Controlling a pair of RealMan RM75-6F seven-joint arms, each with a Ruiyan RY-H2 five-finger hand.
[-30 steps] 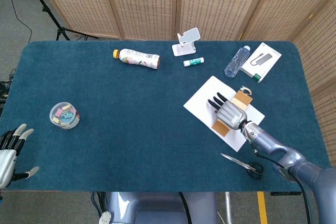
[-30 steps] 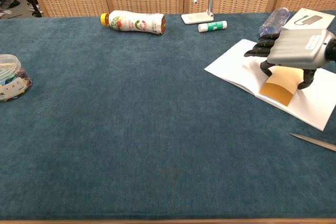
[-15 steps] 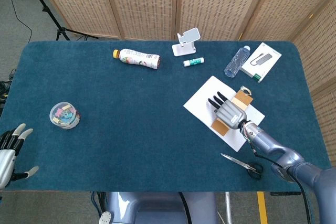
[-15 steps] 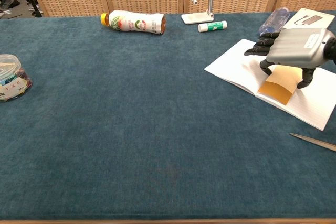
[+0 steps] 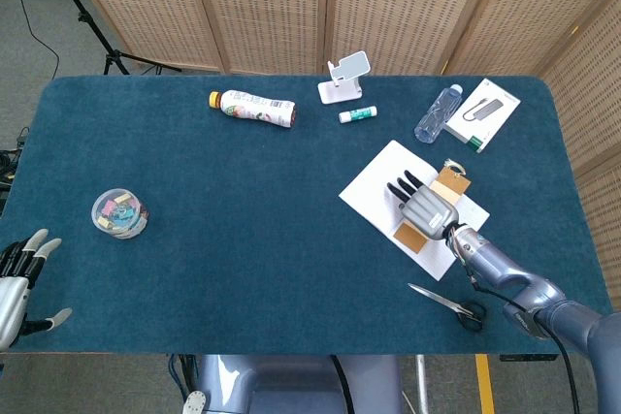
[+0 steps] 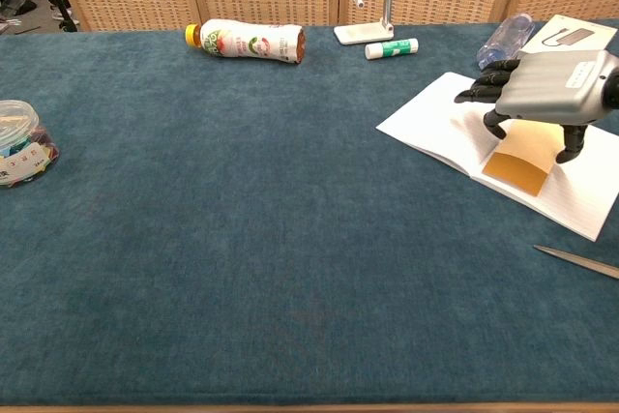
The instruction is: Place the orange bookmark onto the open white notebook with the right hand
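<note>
The open white notebook (image 5: 378,193) (image 6: 435,121) lies on the right side of the blue table. The orange bookmark (image 5: 411,234) (image 6: 520,167) is bowed between my right hand's fingers over its right page, with its tassel end (image 5: 452,173) pointing to the far side. My right hand (image 5: 424,206) (image 6: 551,89) hovers just over the bookmark's middle, fingers stretched forward and apart, thumb and one finger hanging down on either side of the card. The card is pinched between them. My left hand (image 5: 19,283) hovers open at the table's near left corner, seen only in the head view.
Scissors (image 5: 448,303) (image 6: 575,261) lie near the front edge, in front of the notebook. A plastic bottle (image 5: 437,113), a white box (image 5: 483,113), a glue stick (image 5: 356,115), a phone stand (image 5: 345,78), a drink bottle (image 5: 252,107) and a jar (image 5: 120,213) stand around.
The right hand has lifted slightly. The bookmark, tilted under the hand before, is still tilted. The left hand has not moved.
</note>
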